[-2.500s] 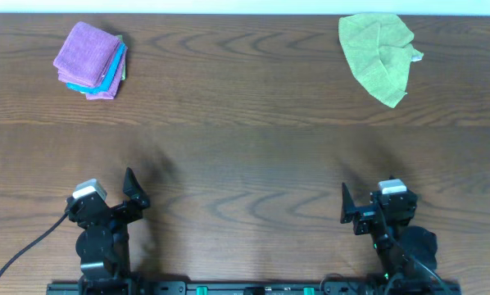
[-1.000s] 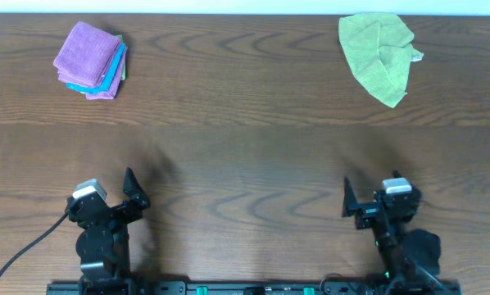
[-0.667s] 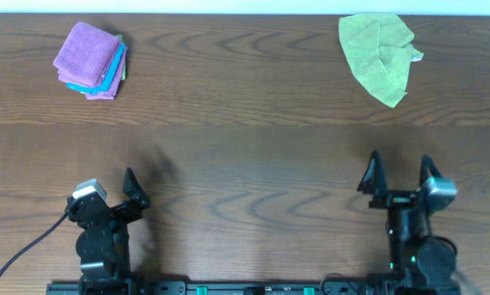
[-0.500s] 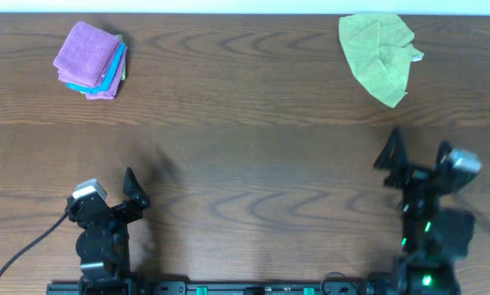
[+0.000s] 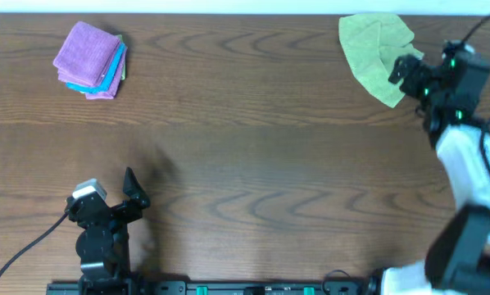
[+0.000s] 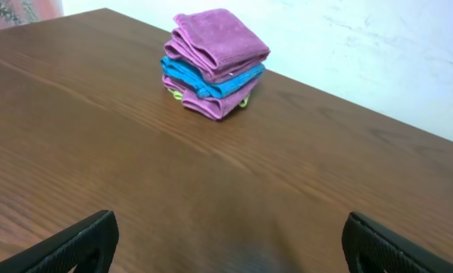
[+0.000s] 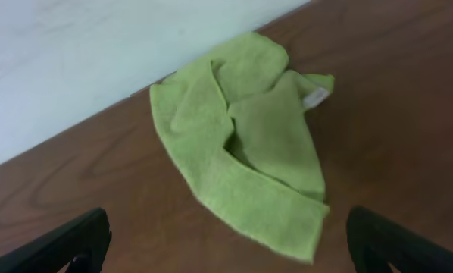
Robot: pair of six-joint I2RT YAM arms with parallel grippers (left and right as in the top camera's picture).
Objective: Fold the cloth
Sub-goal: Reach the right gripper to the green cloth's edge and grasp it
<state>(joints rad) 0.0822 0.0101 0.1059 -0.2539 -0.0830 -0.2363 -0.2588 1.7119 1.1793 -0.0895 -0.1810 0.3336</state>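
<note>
Meanwhile, the cloth (image 5: pixel 374 51) lay crumpled at the table's (image 5: pixel 245 147) one o'clock corner. The right gripper (image 5: pixel 402 72) hung by its three o'clock edge, fingers spread wide. The left gripper (image 6: pixel 226 246) sat at seven o'clock, fingers likewise apart.

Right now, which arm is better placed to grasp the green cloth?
Right. The right end effector, open, hovers at the edge of the cloth; the left end effector sits across the table, facing the folded stack.

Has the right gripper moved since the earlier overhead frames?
Yes. The right gripper has travelled from the near edge of the table to its far right corner. It is now at the right edge of the green cloth, which has not shifted.
</note>
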